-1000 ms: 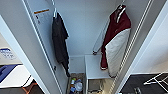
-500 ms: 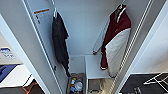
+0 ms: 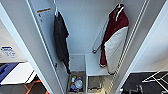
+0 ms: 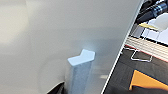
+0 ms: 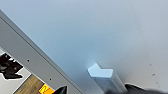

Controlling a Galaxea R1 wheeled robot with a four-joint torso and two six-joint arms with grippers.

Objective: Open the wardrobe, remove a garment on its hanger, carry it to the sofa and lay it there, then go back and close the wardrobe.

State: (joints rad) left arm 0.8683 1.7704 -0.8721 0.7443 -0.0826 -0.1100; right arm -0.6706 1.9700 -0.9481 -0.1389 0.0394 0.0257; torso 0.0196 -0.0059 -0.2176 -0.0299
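The white wardrobe point(image 3: 82, 30) stands open with both doors swung wide. At its right side hangs the garment point(image 3: 113, 42), a maroon jacket with white sleeves. The thin white hanger point(image 3: 120, 7) pokes out of its collar. A small white door handle point(image 4: 80, 67) shows large and close in the left wrist view, with my left gripper point(image 4: 58, 89) as a dark tip just beside it. Another white handle point(image 5: 105, 77) shows close in the right wrist view, and dark parts of my right gripper point(image 5: 98, 90) sit on either side of its base.
A dark shirt point(image 3: 60, 37) hangs at the wardrobe's left side. A box of small items point(image 3: 75, 82) sits on its floor beside a low white shelf point(image 3: 93, 63). A blue padded shape point(image 3: 5, 69) lies lower left; a white wire rack point(image 3: 156, 76) stands lower right.
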